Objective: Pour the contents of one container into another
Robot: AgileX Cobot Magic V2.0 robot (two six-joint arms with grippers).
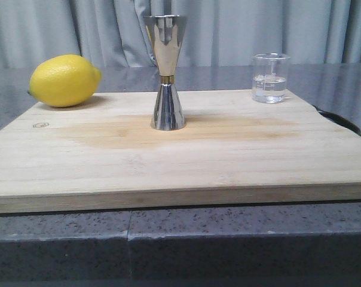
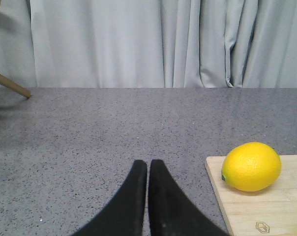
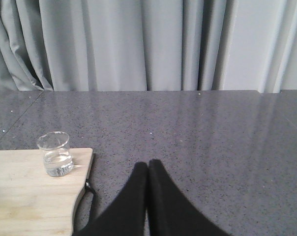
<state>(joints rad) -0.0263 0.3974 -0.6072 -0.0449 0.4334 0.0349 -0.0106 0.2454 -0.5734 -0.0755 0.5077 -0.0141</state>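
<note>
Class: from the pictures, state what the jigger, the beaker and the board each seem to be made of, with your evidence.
Jigger: polished steel by its look, with mirror-like reflections and a gold band at the waist.
Beaker: clear glass, possibly plastic; see-through, with white printed marks.
Board: pale, matte wood with visible grain lines.

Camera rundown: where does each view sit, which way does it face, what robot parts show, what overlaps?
Front: low at the table edge, facing forward over the cutting board; sees lemon, steel jigger, glass beaker; no robot parts.
Left wrist: off the board's left side, facing the curtain; left hand shut over the countertop.
Right wrist: off the board's right side, facing the curtain; right hand shut.
Shared: front and left wrist both show the lemon; front and right wrist both show the beaker.
</note>
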